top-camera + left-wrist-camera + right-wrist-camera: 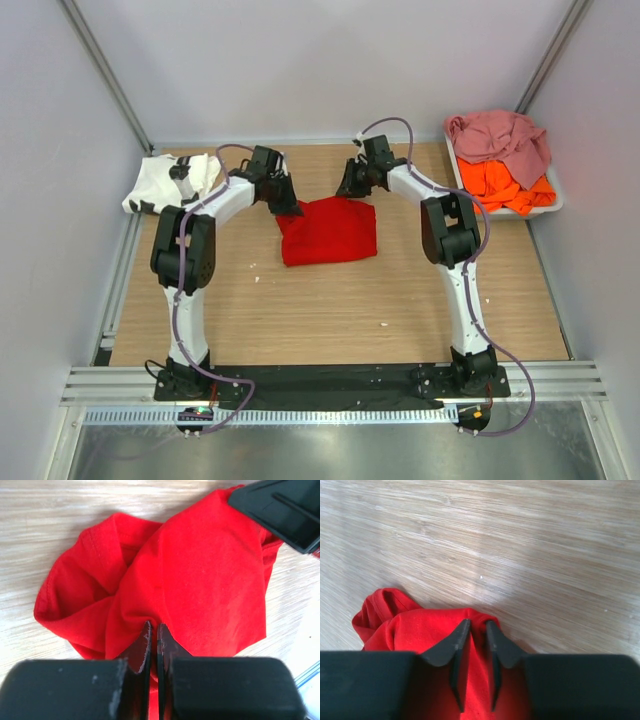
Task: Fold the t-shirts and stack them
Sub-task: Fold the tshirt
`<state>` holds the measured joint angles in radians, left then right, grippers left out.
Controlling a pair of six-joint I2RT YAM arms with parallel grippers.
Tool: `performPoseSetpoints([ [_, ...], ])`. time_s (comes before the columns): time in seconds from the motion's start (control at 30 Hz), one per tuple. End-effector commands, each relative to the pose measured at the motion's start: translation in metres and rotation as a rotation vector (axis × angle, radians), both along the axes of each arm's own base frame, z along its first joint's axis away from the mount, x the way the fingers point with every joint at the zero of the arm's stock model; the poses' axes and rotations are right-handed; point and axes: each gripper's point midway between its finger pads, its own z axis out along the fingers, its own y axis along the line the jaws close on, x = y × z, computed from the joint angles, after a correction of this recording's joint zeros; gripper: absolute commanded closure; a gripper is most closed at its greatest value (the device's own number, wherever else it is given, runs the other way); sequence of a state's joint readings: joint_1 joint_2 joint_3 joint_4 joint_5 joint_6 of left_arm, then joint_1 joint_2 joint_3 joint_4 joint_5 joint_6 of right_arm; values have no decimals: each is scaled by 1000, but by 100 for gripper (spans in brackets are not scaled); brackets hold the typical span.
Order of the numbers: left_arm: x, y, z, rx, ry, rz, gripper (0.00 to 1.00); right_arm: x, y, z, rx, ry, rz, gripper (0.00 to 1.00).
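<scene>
A bright red t-shirt lies partly folded on the wooden table between the two arms. My left gripper is shut on the shirt's far left corner, and cloth bunches around its fingertips. On the far edge, between its middle and the right corner, my right gripper has its jaws drawn close on a raised fold of the red t-shirt. That fold sits between its fingertips. The white t-shirt with black print lies crumpled at the far left. The dusty pink t-shirt and the orange t-shirt are heaped together at the far right.
The pink and orange shirts rest in a pale shallow tray by the right wall. Metal frame posts and white walls close in the table on three sides. Bare wood lies between the red shirt and the arm bases.
</scene>
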<state>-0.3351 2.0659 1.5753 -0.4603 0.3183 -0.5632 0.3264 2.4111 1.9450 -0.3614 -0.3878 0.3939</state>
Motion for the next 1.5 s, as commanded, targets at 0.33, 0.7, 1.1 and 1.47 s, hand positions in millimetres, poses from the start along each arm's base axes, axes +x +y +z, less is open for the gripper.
performPoseSetpoints([
  [0.33, 9, 1, 49, -33, -104, -9, 100, -2, 5, 55, 27, -100, 22, 98],
  [0.7, -25, 10, 91, -48, -152, -16, 100, -56, 1, 116, 72, -166, 39, 98],
  [1.1, -81, 11, 108, -68, -177, -64, 100, -156, -8, 132, 62, -198, 30, 99],
  [1.47, -96, 6, 125, -91, -226, -116, 100, -208, -58, 153, -2, -298, -110, 99],
])
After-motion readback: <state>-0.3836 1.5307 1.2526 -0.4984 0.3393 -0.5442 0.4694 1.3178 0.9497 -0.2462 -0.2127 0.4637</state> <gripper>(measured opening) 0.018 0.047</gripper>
